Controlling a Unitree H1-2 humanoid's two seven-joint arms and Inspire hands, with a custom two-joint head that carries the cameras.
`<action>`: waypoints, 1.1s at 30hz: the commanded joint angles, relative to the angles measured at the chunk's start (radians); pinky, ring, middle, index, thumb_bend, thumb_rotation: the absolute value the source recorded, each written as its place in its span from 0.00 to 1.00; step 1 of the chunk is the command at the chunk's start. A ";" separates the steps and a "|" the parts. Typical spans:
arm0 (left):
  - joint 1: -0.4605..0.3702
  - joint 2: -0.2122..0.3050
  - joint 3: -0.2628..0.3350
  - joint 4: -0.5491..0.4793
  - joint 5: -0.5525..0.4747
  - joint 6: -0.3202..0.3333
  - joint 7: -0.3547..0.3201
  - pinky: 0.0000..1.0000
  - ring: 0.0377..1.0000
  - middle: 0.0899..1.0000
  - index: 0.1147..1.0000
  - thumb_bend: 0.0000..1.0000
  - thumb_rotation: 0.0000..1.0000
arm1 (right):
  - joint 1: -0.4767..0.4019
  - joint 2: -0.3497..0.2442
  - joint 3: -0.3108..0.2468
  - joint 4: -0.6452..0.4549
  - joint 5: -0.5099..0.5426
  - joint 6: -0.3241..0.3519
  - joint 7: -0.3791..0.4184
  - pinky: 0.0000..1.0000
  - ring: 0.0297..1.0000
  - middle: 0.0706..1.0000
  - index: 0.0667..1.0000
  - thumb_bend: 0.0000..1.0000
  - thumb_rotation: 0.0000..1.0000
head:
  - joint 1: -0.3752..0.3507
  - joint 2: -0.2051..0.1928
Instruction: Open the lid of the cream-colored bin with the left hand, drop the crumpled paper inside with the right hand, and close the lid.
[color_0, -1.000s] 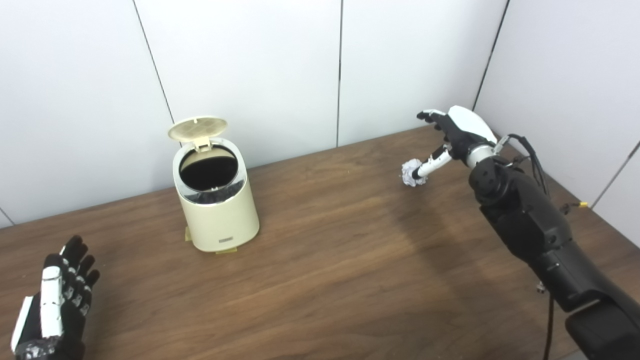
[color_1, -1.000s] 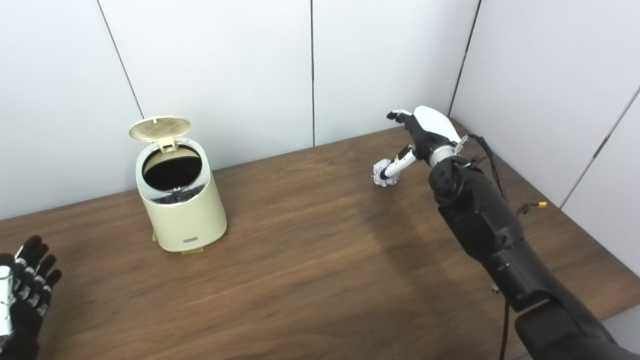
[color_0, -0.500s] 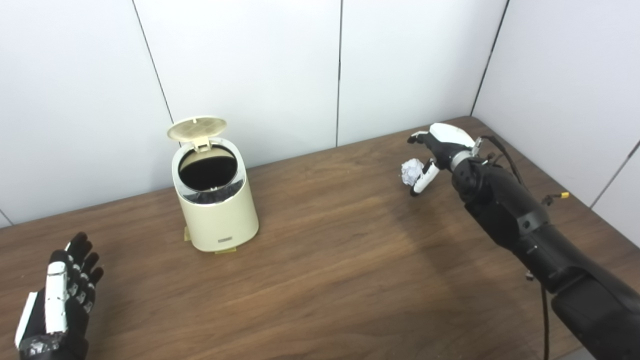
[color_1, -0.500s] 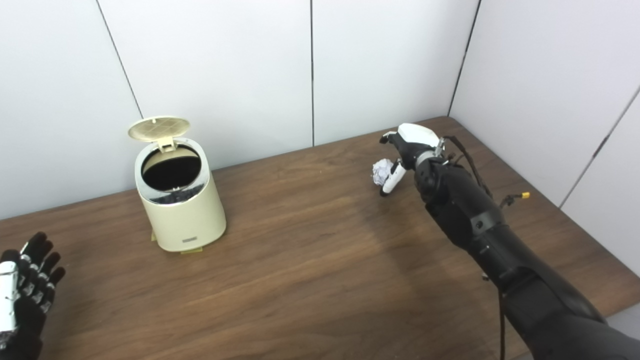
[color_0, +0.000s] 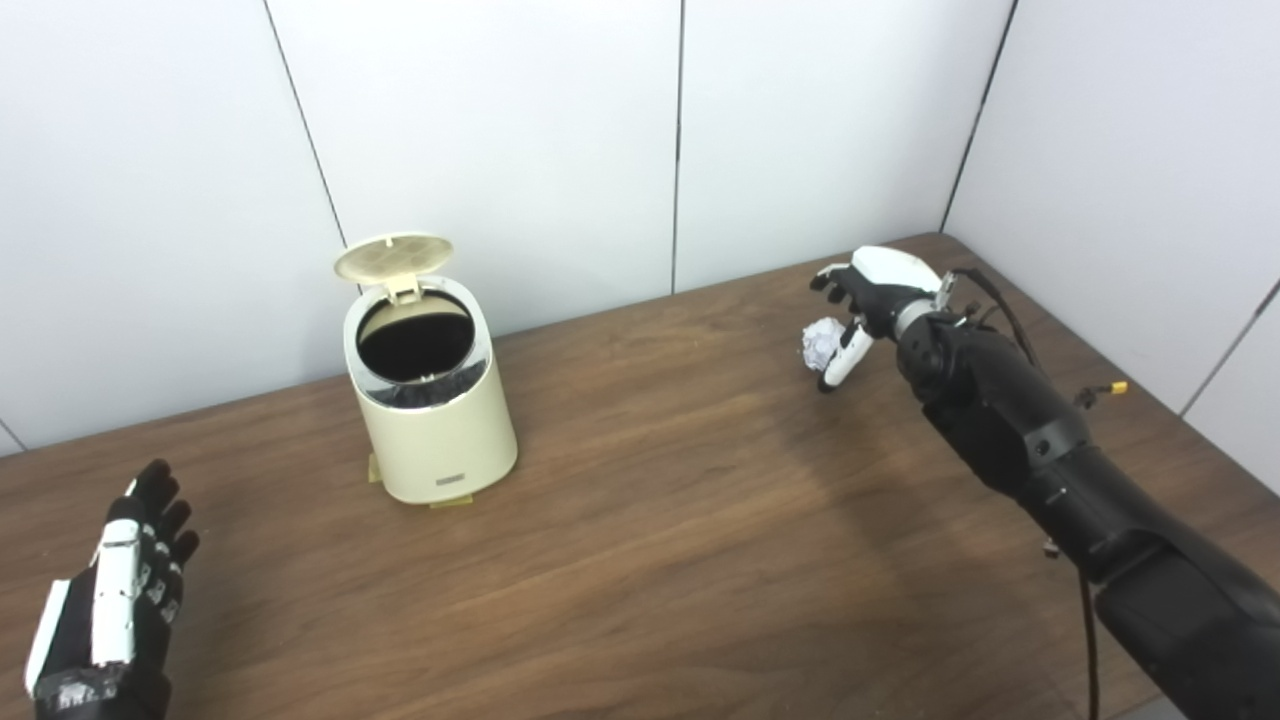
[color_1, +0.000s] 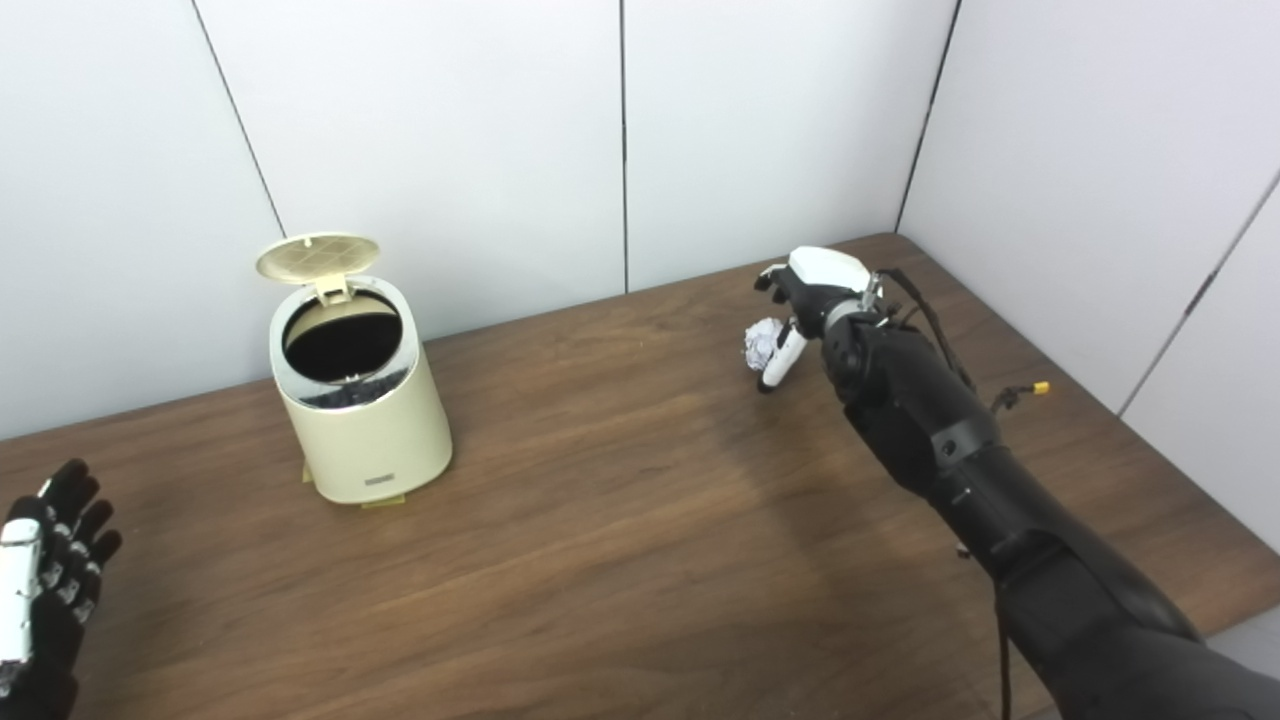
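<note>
The cream-colored bin (color_0: 432, 400) stands upright on the table, its round lid (color_0: 392, 256) tipped up at the back, dark inside. The crumpled paper (color_0: 820, 342), white, rests on the table beside the right hand's thumb, not yet held.

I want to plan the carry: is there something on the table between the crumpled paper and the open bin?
Nothing visible stands in the way. The crumpled paper is at the right hand, and only bare table lies between it and the cream bin, whose lid stands open. The left hand waits far off, open.
</note>
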 joint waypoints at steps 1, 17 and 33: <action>-0.047 0.004 -0.005 -0.019 0.014 -0.047 0.008 1.00 1.00 1.00 1.00 0.46 0.86 | -0.037 -0.042 -0.018 -0.018 0.000 -0.025 -0.034 0.65 0.73 0.78 0.77 0.88 0.07 | -0.001 0.001; -0.061 -0.022 -0.021 -0.002 0.109 -0.152 0.070 1.00 1.00 1.00 0.96 0.54 0.89 | -0.045 -0.041 -0.025 -0.005 0.062 -0.088 -0.017 0.57 0.61 0.64 0.63 0.84 0.03 | 0.015 0.001; -0.055 -0.001 -0.023 -0.026 0.096 -0.190 0.051 0.96 0.98 0.96 0.88 0.39 0.90 | -0.068 -0.006 0.009 0.039 0.066 -0.138 -0.021 0.59 0.59 0.62 0.60 0.83 0.09 | 0.021 0.003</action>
